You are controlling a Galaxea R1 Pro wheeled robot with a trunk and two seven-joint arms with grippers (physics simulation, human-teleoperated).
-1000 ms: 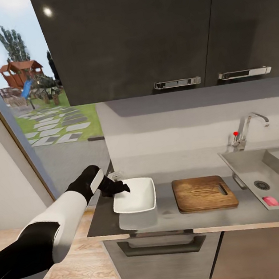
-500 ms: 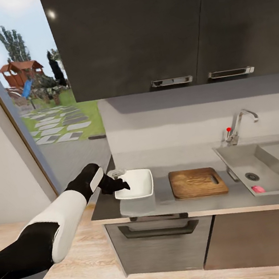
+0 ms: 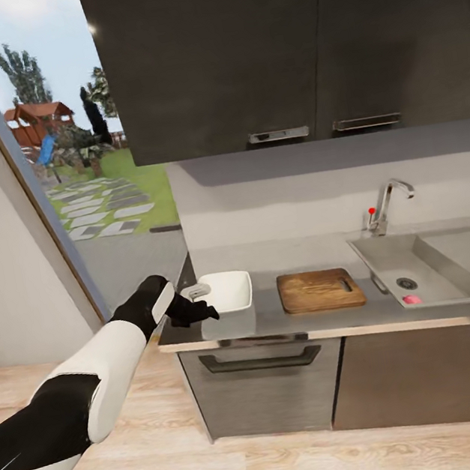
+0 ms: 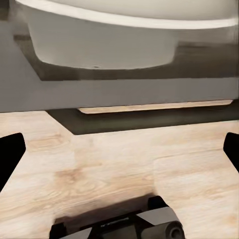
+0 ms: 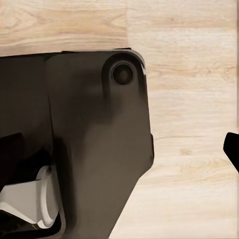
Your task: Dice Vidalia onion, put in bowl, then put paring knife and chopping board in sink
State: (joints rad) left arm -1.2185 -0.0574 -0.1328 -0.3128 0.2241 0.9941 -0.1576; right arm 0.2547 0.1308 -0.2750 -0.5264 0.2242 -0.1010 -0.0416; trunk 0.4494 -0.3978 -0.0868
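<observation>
Head view: robot stands back from the countertop. Left gripper hovers at the counter's near-left corner, just beside the bowl; whether its fingers are apart can't be told from here. Chopping board lies flat right of the bowl, long axis along the counter, slot end toward the sink. In the basin, near the drain, sits a small pink-red lump, prob. the onion. So the onion lies well to the right of the left gripper, past bowl and board; judging by that, the right arm is the better-placed one for the pick. Knife not made out.

Left wrist view: fingertips sit at opposite edges of the frame, so jaws are spread w/ nothing between. Bowl's white underside ahead, floor below.

Right wrist view: one fingertip at the frame edge over the wood floor, beside the robot's dark base; open or closed, can't tell
</observation>
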